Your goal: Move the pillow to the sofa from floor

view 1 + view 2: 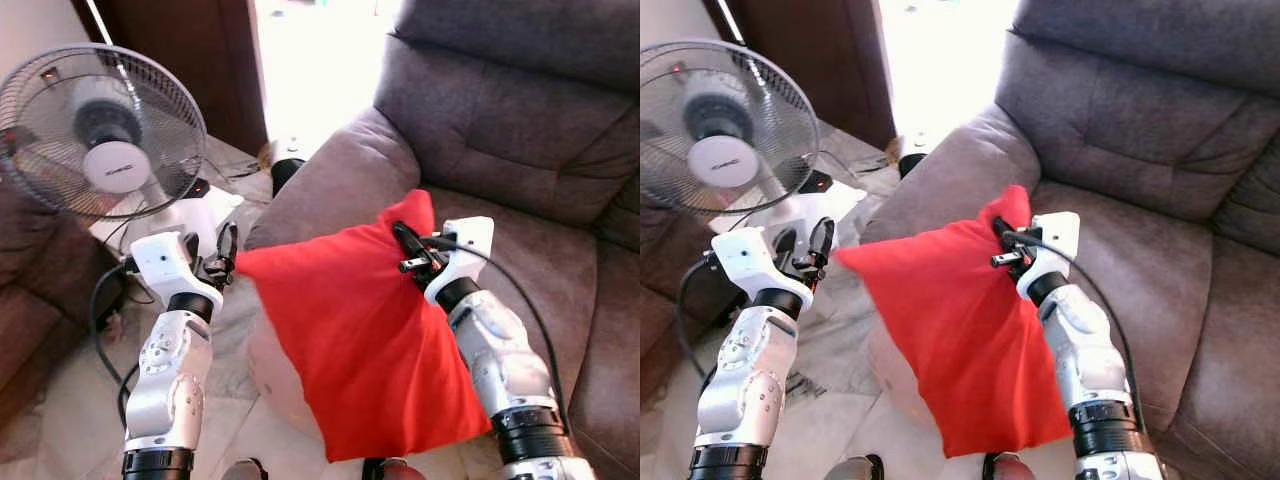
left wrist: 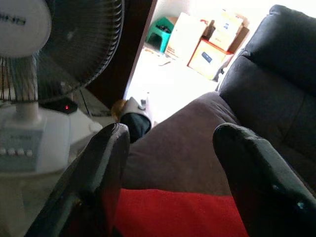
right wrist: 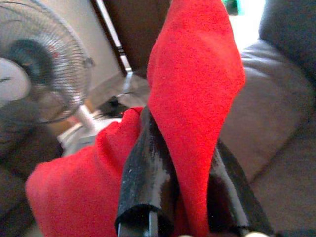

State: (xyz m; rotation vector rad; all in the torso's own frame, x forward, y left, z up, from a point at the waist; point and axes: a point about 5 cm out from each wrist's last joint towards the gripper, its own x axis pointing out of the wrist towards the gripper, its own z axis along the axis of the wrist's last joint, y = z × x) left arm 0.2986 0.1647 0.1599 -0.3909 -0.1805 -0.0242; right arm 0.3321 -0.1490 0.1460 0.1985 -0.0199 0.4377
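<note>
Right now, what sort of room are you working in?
Most likely a home living room. A grey sofa is just ahead, a fan is on a small white table to the left, and the right gripper holds a red pillow.

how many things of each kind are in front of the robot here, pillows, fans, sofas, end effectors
pillow: 1, red
fan: 1
sofa: 2
end effectors: 2, left end effector and right end effector
total: 6
</note>
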